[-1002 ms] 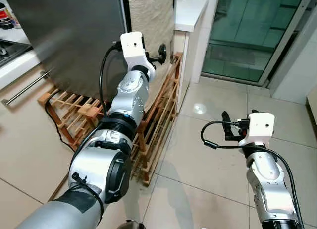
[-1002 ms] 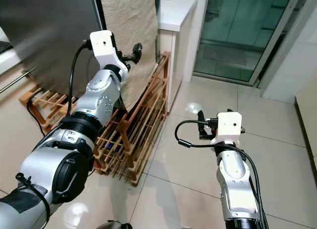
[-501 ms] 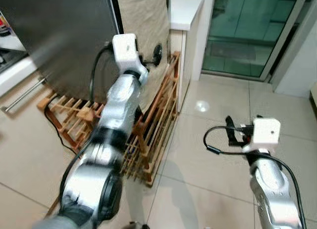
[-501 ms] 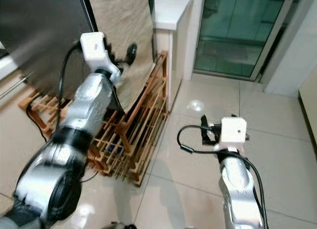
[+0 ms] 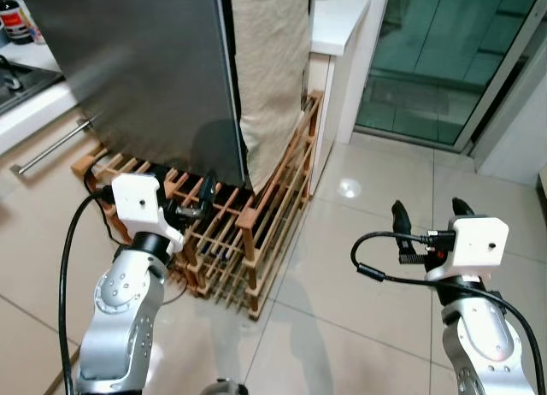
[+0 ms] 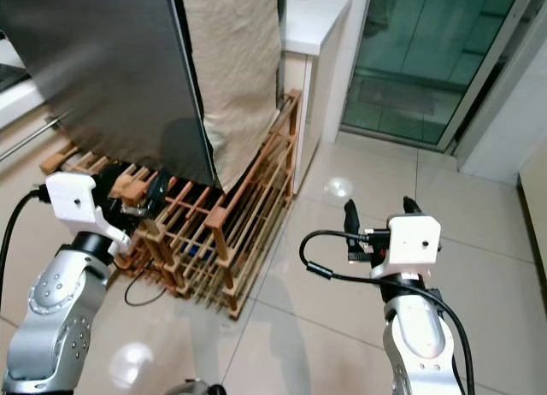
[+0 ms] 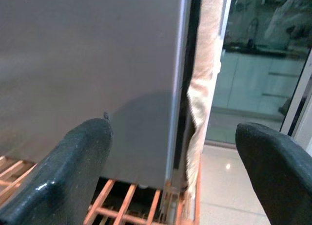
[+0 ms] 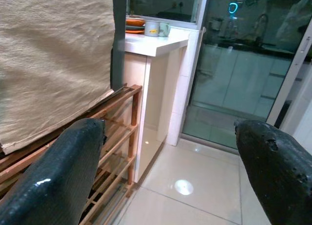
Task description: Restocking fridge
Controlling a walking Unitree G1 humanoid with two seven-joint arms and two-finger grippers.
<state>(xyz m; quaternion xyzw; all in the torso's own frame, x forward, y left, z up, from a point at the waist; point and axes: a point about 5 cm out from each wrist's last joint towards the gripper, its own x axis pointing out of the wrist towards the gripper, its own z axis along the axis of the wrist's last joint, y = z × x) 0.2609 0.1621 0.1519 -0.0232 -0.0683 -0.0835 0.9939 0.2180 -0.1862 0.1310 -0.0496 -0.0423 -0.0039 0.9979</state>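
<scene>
Fridge (image 5: 145, 70): tall grey steel door, far left, standing over the wooden rack; door shut against its edge.
Cloth (image 5: 272, 70): beige, hung down the fridge's right side, lower hem near the rack.
Wooden rack (image 5: 248, 232): slatted, on the tiled floor (image 5: 359, 292) at the fridge's foot.
Left gripper (image 5: 198, 209): low, near the rack, just below the fridge's bottom edge; fingers (image 7: 73, 171) spread apart, holding nothing (the wrist view looks between them at the door's right edge).
Right gripper (image 5: 427, 220): out over bare floor, well right of the fridge; fingers (image 8: 53, 181) apart, empty.
White worktop (image 8: 156, 42): far, behind the cloth, carrying mugs (image 8: 157, 28).
Glass door (image 5: 427, 61): far right.
</scene>
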